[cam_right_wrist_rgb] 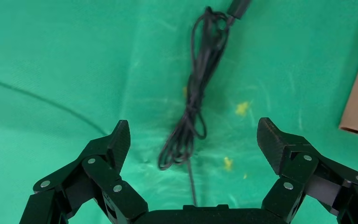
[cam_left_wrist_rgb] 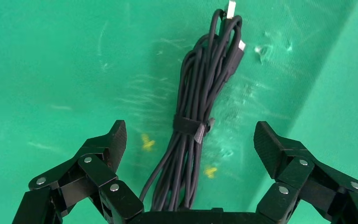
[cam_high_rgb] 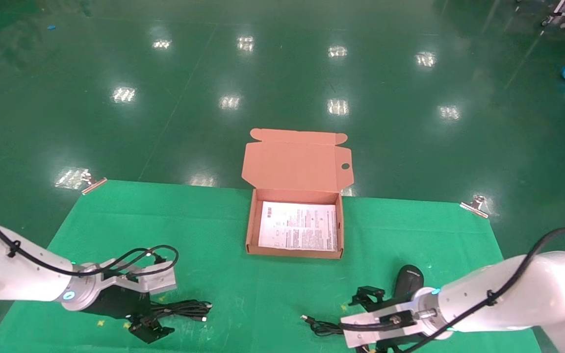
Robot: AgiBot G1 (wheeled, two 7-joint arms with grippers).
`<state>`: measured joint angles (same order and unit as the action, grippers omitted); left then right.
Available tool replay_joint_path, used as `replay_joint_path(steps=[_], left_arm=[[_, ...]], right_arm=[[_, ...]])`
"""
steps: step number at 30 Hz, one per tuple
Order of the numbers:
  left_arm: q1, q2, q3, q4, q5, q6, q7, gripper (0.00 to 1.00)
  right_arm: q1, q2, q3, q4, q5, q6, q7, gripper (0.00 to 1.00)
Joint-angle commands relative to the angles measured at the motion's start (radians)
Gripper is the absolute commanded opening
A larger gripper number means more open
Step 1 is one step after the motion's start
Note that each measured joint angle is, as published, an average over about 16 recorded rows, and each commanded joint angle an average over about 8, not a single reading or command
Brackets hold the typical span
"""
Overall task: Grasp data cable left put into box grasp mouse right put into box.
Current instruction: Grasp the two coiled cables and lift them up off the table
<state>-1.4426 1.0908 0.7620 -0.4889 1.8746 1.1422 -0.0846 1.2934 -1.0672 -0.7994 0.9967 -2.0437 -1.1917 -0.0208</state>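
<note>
Black strapped data cable between spread left fingers, right fingers spread

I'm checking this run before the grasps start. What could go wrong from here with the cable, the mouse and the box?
1. The left hand is open over the data cable, whose loops are held by one strap; a grasp off the strap might let them sag and catch the box wall.
2. The right hand is over the mouse cord, not the mouse; closing here might grab only the cord.
</note>
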Motion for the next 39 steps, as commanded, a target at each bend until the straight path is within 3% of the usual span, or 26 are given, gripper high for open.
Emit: replay_joint_path(steps=[1, 8, 9, 39], left_arm=[[-0.004, 0.009, -0.005, 0.043, -0.009, -0.011, 0.02, 0.89], [-0.014, 0.025, -0.014, 0.119, -0.02, -0.037, 0.069, 0.02], [-0.014, 0.026, -0.014, 0.123, -0.02, -0.039, 0.071, 0.0], [-0.013, 0.021, -0.012, 0.095, -0.019, -0.029, 0.054, 0.0]], right_arm=[[-0.002, -0.014, -0.001, -0.027, -0.008, 0.021, -0.004, 0.93], [-0.004, -0.034, -0.001, -0.077, -0.014, 0.049, -0.009, 0.05], [-0.004, -0.035, -0.001, -0.079, -0.014, 0.051, -0.009, 0.0], [-0.002, -0.028, 0.001, -0.063, -0.01, 0.042, -0.007, 0.0]])
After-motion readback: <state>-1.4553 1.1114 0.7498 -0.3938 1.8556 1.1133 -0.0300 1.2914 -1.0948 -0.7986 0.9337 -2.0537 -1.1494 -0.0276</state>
